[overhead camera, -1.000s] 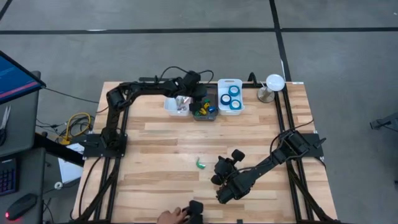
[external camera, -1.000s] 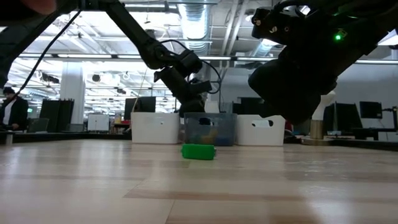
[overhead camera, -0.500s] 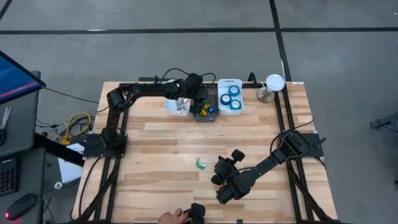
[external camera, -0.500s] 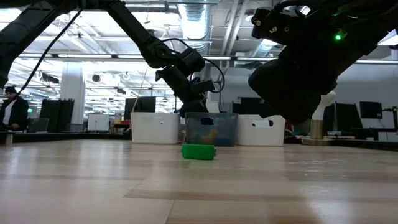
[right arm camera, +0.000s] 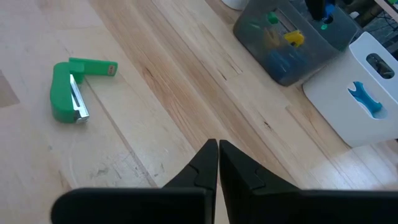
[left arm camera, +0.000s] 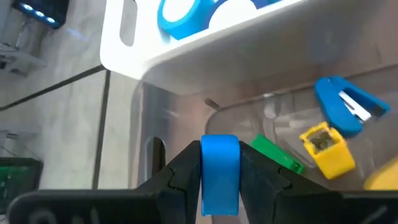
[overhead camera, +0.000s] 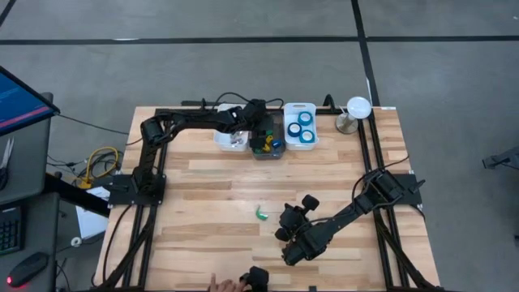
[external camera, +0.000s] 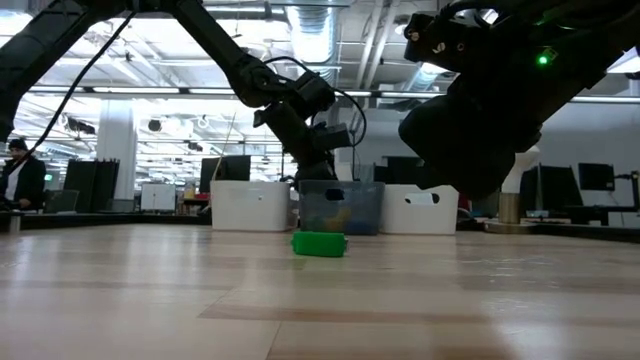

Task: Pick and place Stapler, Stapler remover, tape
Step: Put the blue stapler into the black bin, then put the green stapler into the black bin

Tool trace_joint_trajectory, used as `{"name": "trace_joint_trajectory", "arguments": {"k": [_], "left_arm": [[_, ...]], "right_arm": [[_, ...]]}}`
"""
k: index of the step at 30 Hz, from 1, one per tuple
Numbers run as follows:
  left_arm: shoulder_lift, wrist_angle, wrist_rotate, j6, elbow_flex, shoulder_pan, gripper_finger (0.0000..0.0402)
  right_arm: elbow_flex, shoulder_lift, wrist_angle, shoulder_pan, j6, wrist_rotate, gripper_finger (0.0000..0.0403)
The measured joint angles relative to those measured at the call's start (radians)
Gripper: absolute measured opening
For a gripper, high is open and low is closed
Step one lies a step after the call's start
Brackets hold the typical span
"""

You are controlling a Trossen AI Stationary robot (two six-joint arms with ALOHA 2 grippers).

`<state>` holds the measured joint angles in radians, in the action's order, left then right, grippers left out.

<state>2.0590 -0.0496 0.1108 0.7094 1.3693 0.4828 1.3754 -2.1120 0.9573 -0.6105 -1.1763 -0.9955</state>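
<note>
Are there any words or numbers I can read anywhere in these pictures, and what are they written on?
No words or numbers can be read.
The screen beside the table shows marks too small to read.
The green stapler, the tape rolls and the white bin show no readable text.
The left gripper holds a blue thing with no writing showing.

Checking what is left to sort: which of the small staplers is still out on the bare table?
The green stapler: it lies alone on the wood near the right gripper, while the others sit in the grey bin.
</note>
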Motion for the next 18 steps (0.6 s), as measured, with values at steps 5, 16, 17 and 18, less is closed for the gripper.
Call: {"name": "trace_joint_trajectory", "arguments": {"k": [5, 16, 17, 18], "left_arm": [[-0.002, 0.008, 0.004, -0.041, 0.0, 0.0, 0.0086], [-0.032, 0.001, 0.017, -0.037, -0.006, 0.0, 0.0126], [-0.041, -0.007, 0.017, -0.036, -0.006, 0.0, 0.0135], [-0.048, -0.001, 0.017, -0.036, -0.005, 0.0, 0.0145]], "right_arm": [[0.0, 0.0, -0.002, 0.0, 0.0, 0.0, 0.0008], [0.0, 0.0, -0.002, 0.0, 0.005, 0.0, 0.0008], [0.0, 0.0, -0.002, 0.0, 0.005, 0.0, 0.0008], [0.0, 0.0, -0.002, 0.0, 0.005, 0.0, 0.0008]]}}
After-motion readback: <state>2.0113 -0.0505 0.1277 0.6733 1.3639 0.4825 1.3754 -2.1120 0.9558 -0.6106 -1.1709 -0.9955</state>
